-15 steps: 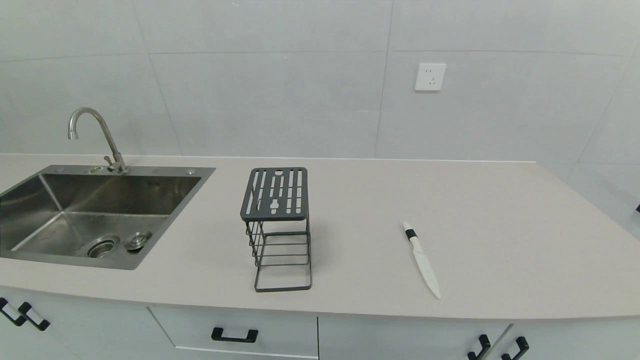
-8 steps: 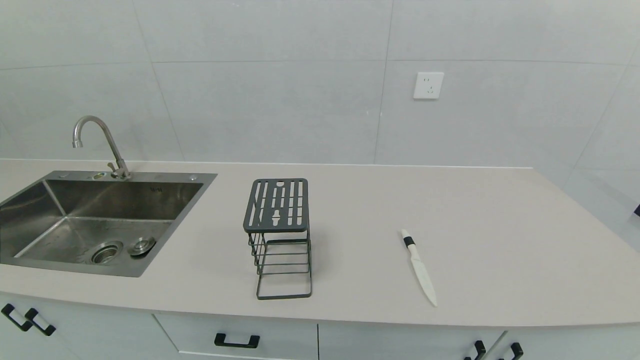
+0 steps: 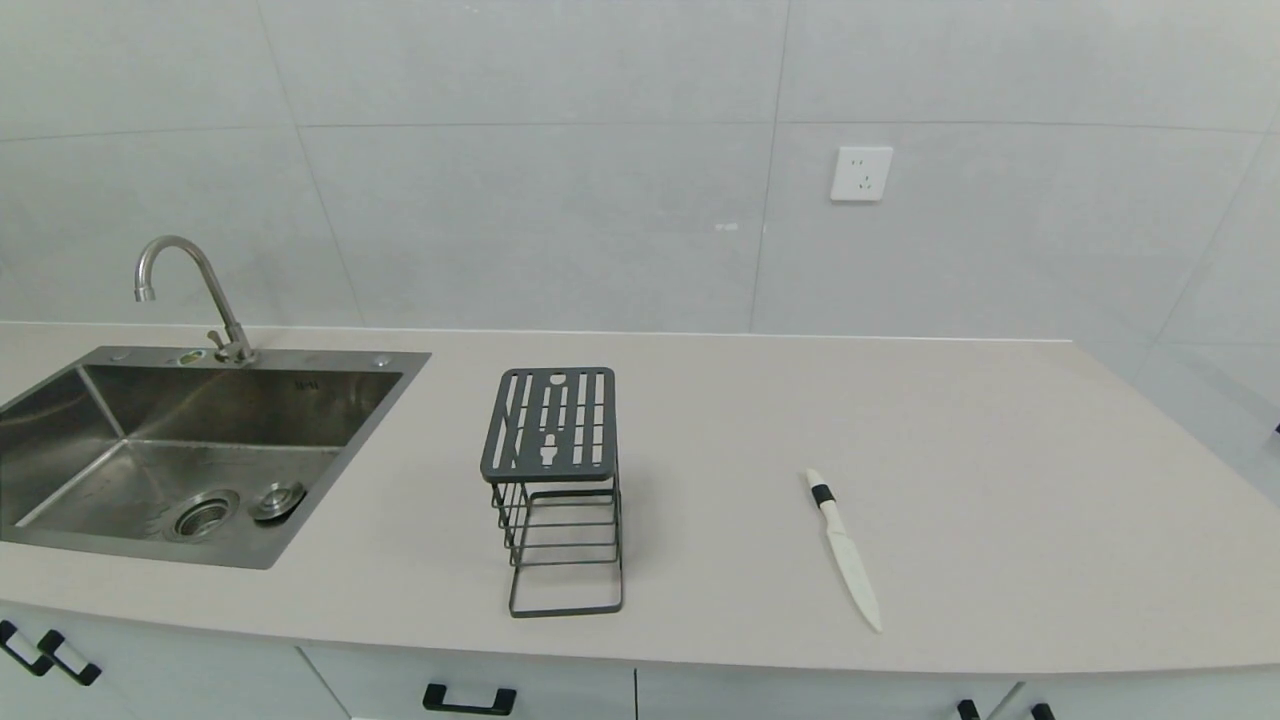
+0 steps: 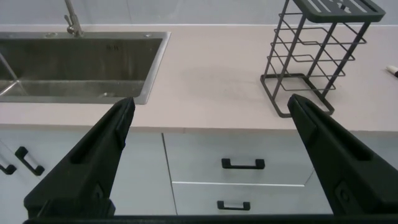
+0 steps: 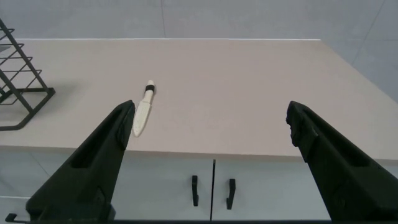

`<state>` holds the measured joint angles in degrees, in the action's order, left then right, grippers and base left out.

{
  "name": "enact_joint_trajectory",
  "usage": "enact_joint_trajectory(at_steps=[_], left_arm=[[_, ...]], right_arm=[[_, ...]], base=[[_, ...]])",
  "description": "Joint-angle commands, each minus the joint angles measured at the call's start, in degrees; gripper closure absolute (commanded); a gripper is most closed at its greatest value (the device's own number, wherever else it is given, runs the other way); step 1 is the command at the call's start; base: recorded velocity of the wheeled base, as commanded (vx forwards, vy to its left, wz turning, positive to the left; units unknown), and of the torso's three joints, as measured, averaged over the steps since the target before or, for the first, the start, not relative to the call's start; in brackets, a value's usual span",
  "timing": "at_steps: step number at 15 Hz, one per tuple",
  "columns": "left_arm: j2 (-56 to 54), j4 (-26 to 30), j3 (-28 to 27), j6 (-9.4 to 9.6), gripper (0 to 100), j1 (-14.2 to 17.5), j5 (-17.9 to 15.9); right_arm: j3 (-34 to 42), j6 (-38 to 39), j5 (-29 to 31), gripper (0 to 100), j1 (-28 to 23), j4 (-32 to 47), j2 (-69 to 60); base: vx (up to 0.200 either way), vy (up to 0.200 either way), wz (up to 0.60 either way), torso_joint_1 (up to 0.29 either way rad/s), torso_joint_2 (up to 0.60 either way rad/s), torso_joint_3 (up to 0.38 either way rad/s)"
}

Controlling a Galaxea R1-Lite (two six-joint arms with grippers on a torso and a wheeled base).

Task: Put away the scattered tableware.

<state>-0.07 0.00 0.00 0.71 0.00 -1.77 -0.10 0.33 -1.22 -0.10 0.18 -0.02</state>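
1. The white knife (image 3: 842, 548) lies flat on the counter (image 3: 950, 420), right of the dark rack (image 3: 553, 480).
2. The left gripper (image 4: 211, 106) is wide open, holding nothing.
3. The right gripper (image 5: 210, 109) is wide open too.

One knife (image 3: 843, 548); one wire rack (image 3: 550, 424); one sink (image 3: 250, 398); one faucet (image 3: 231, 348); one wall socket (image 3: 861, 174).

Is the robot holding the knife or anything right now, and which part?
Nothing is held. The left gripper and right gripper are both open and empty; the knife lies on the counter.
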Motion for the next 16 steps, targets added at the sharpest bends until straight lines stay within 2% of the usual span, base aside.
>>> enact_joint_trajectory(at_steps=[1,10,16], left_arm=[[0.1,0.0,0.0,0.0,0,0.0,0.0],[0.1,0.0,0.0,0.0,0,0.0,0.0],[0.1,0.0,0.0,0.0,0,0.0,0.0]], right_arm=[[0.0,0.0,0.0,0,0.0,0.0,0.0],[0.0,0.0,0.0,0,0.0,0.0,0.0],[0.0,-0.1,0.0,0,0.0,0.0,0.0]], base=[[0.0,0.0,0.0,0.281,-0.01,0.237],[0.0,0.0,0.0,0.301,-0.07,0.229],[0.0,0.0,0.0,0.03,-0.01,0.021]])
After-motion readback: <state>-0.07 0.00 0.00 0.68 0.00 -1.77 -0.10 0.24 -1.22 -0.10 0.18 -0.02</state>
